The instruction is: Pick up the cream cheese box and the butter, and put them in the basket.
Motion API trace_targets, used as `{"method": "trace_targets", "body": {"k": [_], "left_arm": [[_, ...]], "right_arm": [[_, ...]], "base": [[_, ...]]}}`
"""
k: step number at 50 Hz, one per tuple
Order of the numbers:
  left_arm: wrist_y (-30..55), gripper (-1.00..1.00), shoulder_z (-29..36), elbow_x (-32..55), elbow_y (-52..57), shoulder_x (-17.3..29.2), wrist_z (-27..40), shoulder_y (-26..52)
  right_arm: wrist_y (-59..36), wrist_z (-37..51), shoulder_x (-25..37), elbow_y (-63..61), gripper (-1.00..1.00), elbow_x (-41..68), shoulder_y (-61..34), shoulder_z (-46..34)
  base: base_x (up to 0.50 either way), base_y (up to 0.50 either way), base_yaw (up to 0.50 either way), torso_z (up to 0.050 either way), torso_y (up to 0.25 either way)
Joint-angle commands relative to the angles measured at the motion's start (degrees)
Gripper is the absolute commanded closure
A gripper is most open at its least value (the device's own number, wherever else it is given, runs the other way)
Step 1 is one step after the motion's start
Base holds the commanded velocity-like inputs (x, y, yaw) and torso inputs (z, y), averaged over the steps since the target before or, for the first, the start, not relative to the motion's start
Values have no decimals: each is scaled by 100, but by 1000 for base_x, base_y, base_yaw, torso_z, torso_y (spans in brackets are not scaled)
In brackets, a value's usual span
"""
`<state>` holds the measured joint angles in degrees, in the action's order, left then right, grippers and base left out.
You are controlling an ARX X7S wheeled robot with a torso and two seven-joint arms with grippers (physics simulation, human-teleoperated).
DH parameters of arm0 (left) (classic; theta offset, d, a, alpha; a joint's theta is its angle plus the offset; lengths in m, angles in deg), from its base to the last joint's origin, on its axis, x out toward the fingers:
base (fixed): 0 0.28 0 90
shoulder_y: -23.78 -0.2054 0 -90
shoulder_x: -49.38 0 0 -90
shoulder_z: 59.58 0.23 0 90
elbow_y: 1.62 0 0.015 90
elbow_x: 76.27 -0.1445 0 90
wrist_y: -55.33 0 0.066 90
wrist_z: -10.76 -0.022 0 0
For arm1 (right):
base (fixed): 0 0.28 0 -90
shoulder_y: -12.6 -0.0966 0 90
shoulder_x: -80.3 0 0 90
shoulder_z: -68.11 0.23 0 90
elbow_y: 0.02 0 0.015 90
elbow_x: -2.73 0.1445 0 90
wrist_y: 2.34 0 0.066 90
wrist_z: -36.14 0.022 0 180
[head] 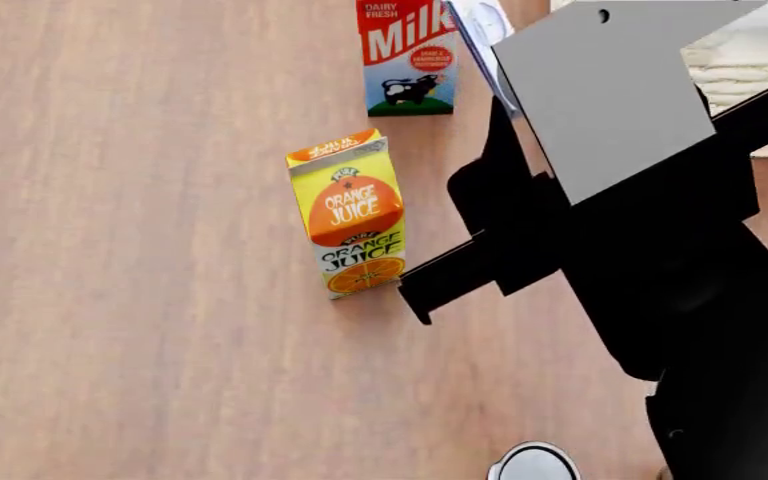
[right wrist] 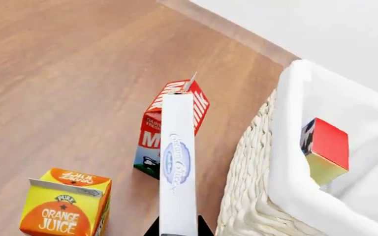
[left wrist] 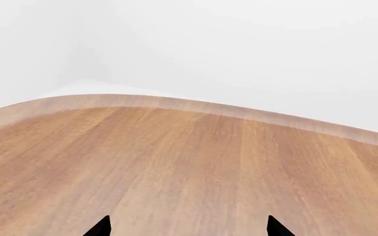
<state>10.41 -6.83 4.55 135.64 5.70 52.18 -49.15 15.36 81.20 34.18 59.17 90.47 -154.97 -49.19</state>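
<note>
My right gripper (right wrist: 177,224) is shut on the cream cheese box (right wrist: 177,167), a narrow white box with a blue oval logo, held above the table beside the basket's woven wall (right wrist: 251,196). In the head view a bit of the box (head: 487,22) shows past my right arm. The butter (right wrist: 327,147), a red box, lies tilted inside the basket on its white lining (right wrist: 294,142). My left gripper (left wrist: 189,227) is open over bare wood, with nothing between its fingertips (left wrist: 100,227). The left arm is out of the head view.
A milk carton (right wrist: 169,125) (head: 411,55) stands just behind the held box. An orange juice carton (right wrist: 64,209) (head: 351,215) stands nearer on the wooden table (left wrist: 175,162). The table's far edge (left wrist: 196,105) curves ahead of the left gripper. The basket's corner (head: 758,75) shows at the head view's top right.
</note>
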Motion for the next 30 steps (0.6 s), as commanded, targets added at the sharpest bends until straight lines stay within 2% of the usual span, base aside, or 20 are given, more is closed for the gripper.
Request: {"method": "trace_targets", "body": {"k": [1,17,23,30], "left_arm": [[-17,-100,19,7,3,1,3,3],[-33,-100,-30,75,7,39,32,-21],[-40,-100,-14,74,-1,45,43,-10],[-47,-100,-10,76,2,50,52,-14]], "right_arm": [[-275,329,-39,17,100,412,-685,48],[-679,658,-201,362,100,1070,-1941,-169],[-811,520,-288,550,100,954,-2401,-229],[-803,399,-317,542,100,767,-2524,-261]], "base": [[0,0,0,0,0],[0,0,0,0,1],[0,0,0,0,0],[0,0,0,1,1]]}}
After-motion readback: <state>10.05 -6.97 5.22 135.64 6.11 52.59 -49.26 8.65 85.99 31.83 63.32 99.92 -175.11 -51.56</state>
